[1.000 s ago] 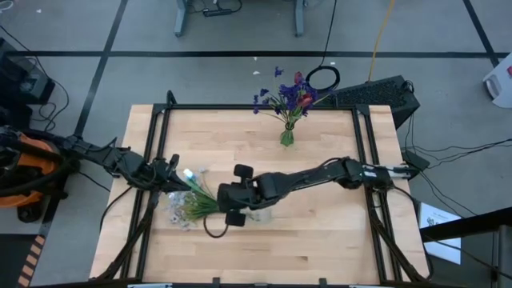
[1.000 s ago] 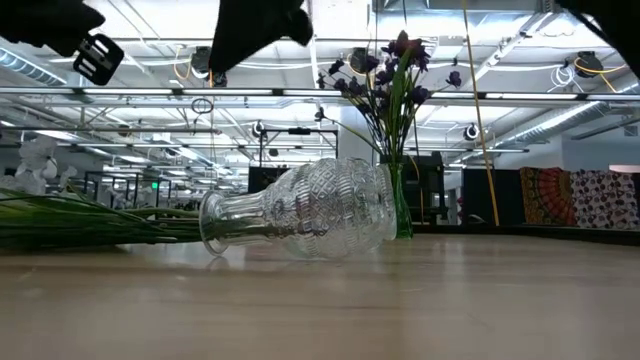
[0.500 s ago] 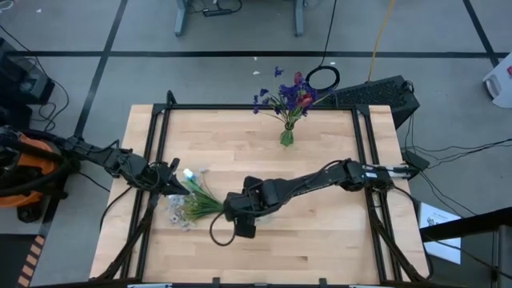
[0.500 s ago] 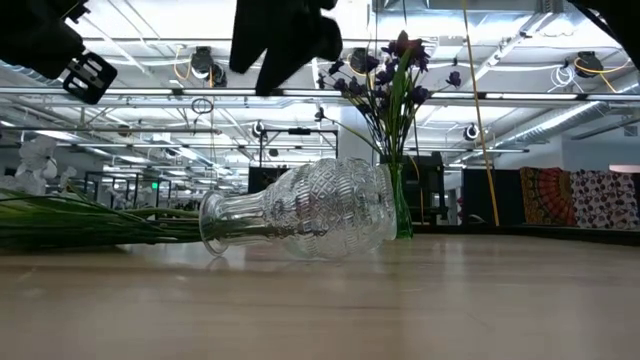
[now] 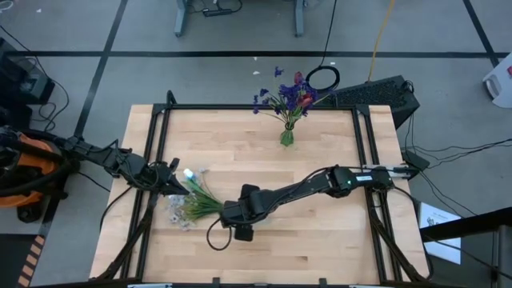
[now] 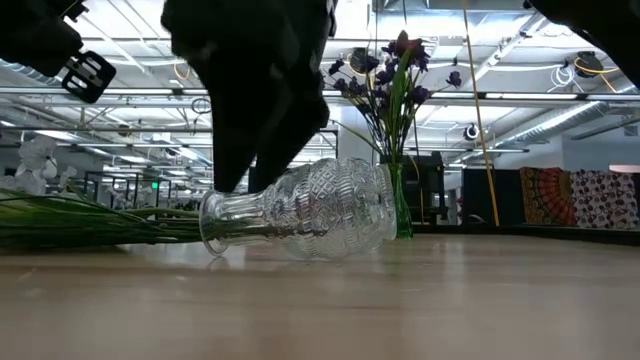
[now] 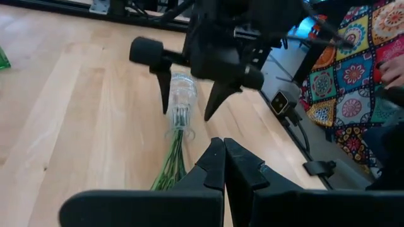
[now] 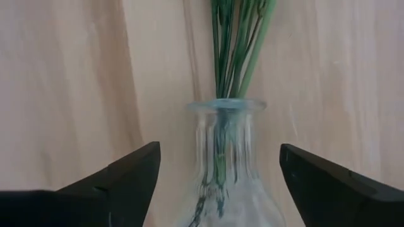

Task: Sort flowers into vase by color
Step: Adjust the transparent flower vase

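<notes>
Between the right gripper's [image 8: 218, 183] wide-spread jaws sits the neck of a clear cut-glass vase [image 6: 305, 210], tipped over on the wood table [image 5: 320, 240]; nothing gripped yet. Vase's long axis runs along the table, mouth toward the left arm, and a bunch of thin green stems [image 8: 237, 44] with pale blossoms [image 5: 182, 210] runs out of that mouth, in line w/ the vase. Right fingers straddle the neck crosswise, so closing should catch it. Right arm is clearly nearer. Left gripper [image 7: 222, 165], jaws pressed together and empty, hovers just past the blossoms. Well beyond the fallen vase, a small green vase [image 5: 286, 138] w/ purple-blue and red flowers [image 5: 288, 96] stands upright.
</notes>
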Robot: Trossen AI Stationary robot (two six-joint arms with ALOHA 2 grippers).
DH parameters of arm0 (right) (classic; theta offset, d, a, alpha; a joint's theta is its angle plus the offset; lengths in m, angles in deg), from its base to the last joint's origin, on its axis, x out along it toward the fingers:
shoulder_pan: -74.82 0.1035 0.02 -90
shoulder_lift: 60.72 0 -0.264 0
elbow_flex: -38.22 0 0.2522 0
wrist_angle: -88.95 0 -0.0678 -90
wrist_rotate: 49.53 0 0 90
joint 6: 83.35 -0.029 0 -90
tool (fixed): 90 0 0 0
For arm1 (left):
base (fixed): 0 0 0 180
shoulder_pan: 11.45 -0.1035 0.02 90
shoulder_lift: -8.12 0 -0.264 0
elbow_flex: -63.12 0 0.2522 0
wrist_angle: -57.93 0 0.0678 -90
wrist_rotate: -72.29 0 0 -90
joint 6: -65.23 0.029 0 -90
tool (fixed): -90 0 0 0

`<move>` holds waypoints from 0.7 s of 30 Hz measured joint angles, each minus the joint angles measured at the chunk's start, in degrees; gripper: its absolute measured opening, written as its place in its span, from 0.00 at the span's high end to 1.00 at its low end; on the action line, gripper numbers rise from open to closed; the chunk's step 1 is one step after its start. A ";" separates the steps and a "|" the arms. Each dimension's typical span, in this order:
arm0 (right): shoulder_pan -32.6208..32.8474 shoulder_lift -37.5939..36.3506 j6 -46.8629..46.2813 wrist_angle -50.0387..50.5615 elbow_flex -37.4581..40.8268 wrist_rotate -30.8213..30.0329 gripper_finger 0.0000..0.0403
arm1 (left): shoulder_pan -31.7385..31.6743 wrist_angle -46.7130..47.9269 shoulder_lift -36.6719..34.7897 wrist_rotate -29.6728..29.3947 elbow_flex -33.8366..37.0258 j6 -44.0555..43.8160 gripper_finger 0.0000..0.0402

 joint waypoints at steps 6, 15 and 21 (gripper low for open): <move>-0.02 3.09 1.46 0.88 0.00 -0.04 0.28 | 0.00 0.12 0.00 0.05 0.00 -1.52 0.99; 0.20 3.46 3.22 8.63 -0.07 0.30 0.58 | 0.00 0.18 0.00 0.07 0.00 -2.63 0.99; 0.79 3.45 2.87 17.92 -0.09 2.83 0.64 | 0.00 0.17 0.00 -0.38 0.00 -2.67 0.99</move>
